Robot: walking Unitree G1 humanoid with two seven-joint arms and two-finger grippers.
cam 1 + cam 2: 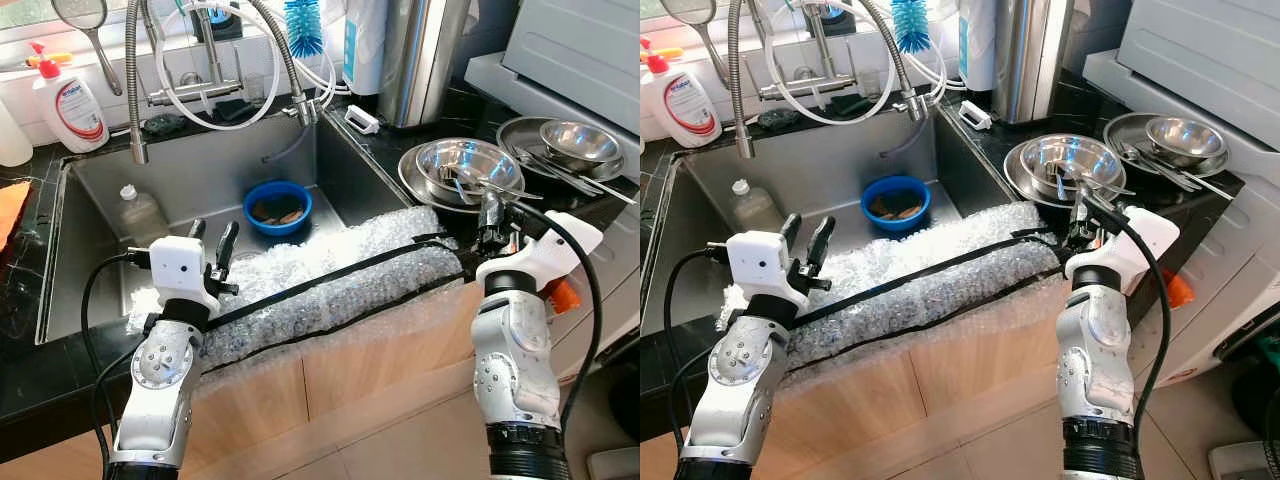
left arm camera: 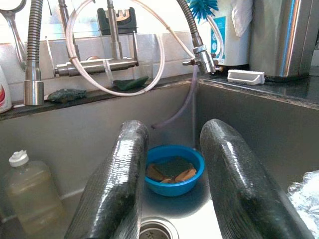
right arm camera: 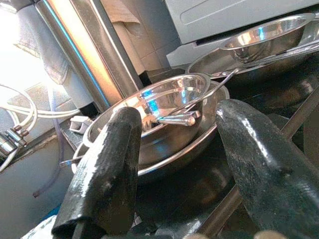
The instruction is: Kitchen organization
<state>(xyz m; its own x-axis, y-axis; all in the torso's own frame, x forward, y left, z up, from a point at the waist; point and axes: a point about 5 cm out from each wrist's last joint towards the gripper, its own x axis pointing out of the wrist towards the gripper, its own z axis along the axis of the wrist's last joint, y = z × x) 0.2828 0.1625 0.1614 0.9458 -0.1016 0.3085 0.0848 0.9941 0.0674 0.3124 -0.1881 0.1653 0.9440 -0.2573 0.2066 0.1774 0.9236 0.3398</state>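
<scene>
**A:** Where do we have our arms just now?

**B:** Our left gripper hangs over the near edge of the stainless steel sink, its two black fingers spread apart and holding nothing. Through them, in the left wrist view, we see the small round blue plastic bowl with brown scraps inside, sitting on the sink floor near the drain.

**A:** And the right one?

**B:** Our right gripper is at the edge of the black stone counter, just before the stack of shiny round steel bowls. Its fingers stand apart too, with nothing between them; a steel utensil lies across the top bowl.

**A:** What else do we see on that side?

**B:** A second steel bowl on a flat steel plate farther to the right, with more cutlery lying over it.

**A:** And the sink itself?

**B:** A sheet of clear bubble wrap with black tape strips is draped along the sink's front rim and over the wooden cabinet front. A clear plastic bottle with a white cap stands in the sink's left part. Behind it are the coiled steel spring faucet, a white soap bottle with a red pump and a blue bristle brush.
</scene>
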